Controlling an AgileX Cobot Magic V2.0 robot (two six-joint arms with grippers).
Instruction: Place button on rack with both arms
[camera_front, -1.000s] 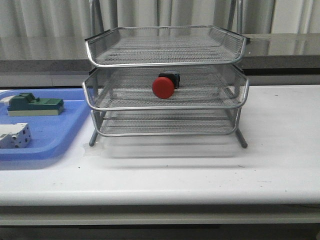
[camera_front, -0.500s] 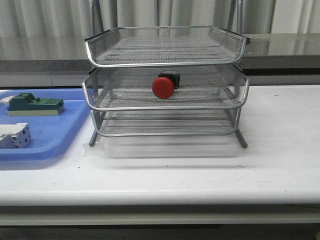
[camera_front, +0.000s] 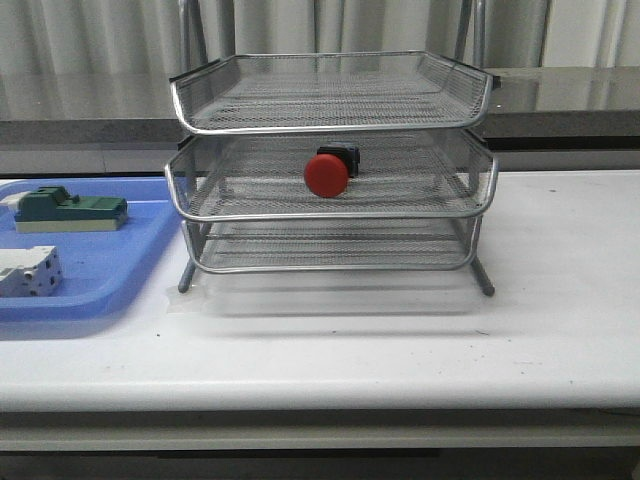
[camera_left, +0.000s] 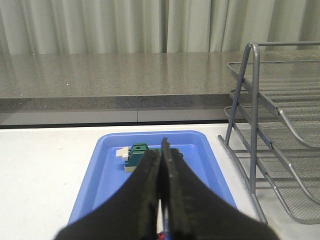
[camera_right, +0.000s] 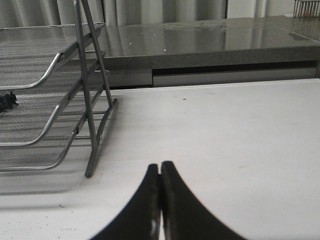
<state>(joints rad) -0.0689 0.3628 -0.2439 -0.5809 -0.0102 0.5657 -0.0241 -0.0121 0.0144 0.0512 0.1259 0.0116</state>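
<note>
Currently, landmark: the rack (camera_front: 331, 165), a three-tier silver wire-mesh stand on the white desk (camera_front: 400, 340); every place below is given relative to it.

Button position: the button (camera_front: 328, 172) is seen lying on its side in the middle tray of the rack, near that tray's front rim, its red cap turned toward the front camera and its black body behind the cap.

Task progress: judged from this placement, the button is already on the rack and nothing is left to be carried.

Left gripper: the left gripper (camera_left: 161, 200) is shown with its fingers pressed together and nothing between them; it is held well apart from the rack, on the rack's left, above the blue tray (camera_left: 107, 175).

Right gripper: the right gripper (camera_right: 160, 205) is likewise pressed together and empty, held over bare desk to the right of the rack, clear of its legs.

Handling, weight: the button is judged light and rigid, a small plastic part unlikely to be crushed by a firm pinch.

Handling, surface: the round cap looks smooth and domed, so a slip or a roll is to be expected if it is squeezed there.

Handling, hold: the squarer black body is judged the better place to be gripped, across its flat sides.

Handling, access: any reach is limited by the top tray overhead and the raised wire rim in front.

Other things: a green part (camera_front: 70, 209) and a white part (camera_front: 28, 271) are left in the blue tray, left of the rack.
</note>
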